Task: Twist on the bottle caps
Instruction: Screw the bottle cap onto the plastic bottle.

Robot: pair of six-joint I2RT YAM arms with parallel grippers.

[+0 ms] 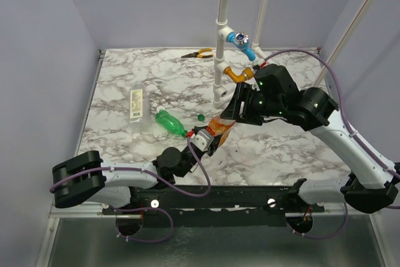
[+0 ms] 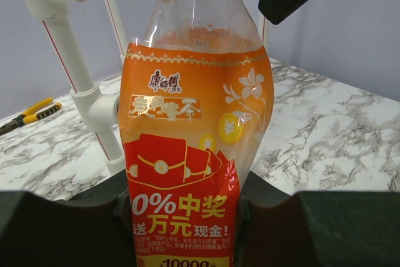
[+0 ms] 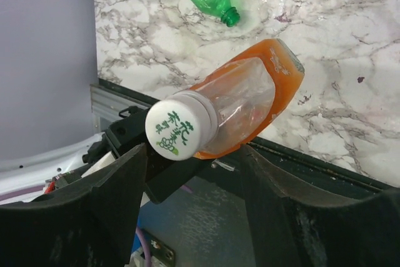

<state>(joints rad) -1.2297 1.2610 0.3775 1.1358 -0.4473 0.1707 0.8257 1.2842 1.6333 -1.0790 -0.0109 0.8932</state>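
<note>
Labelled bottle [image 1: 136, 103] lies left on table [image 1: 300, 154], slim bottle [image 1: 170, 122] just right of it, cap [image 1: 200, 117] right again, wide bottle [image 1: 220, 126] beside cap, pipe frame [image 1: 221, 60] and pliers [image 1: 199, 54] behind.

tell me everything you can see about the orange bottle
The orange bottle is wide translucent plastic with an orange Chinese-printed label and a clear shoulder, apparently empty. A white cap with green print sits on its neck; tightness can't be judged. It is held tilted, the left gripper clamped on its lower body. The open right gripper brackets the cap.
</note>
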